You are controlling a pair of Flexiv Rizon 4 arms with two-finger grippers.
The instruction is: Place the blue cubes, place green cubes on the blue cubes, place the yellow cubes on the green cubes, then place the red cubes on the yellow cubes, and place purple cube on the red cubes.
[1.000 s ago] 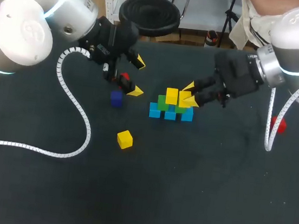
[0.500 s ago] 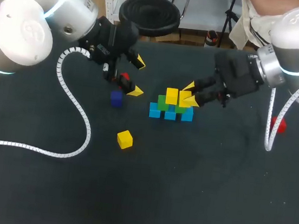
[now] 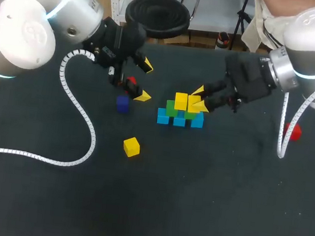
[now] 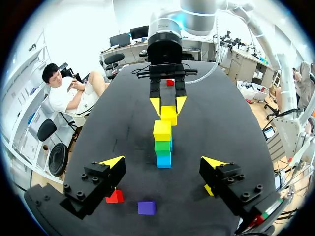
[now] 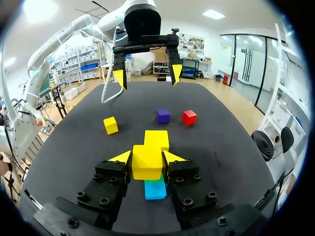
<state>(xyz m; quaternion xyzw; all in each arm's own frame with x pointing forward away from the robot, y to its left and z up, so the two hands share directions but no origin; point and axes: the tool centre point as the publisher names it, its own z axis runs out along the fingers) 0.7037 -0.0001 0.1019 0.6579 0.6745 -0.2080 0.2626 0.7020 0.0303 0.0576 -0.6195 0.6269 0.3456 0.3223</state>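
Yellow cube (image 3: 193, 104) | clenched in my right gripper (image 3: 199, 98), at 3 o'clock of the other yellow cube (image 3: 180, 100) | left gripper (image 3: 145, 81) released, empty | risk: letting go off-centre tips it off the green cube (image 5: 156, 180), or my finger knocks its neighbour.

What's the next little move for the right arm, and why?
Probably lower the right gripper a touch and open it. It is shut on a yellow cube directly over a green cube, beside the second yellow cube already on the green layer, so it looks lined up for release.
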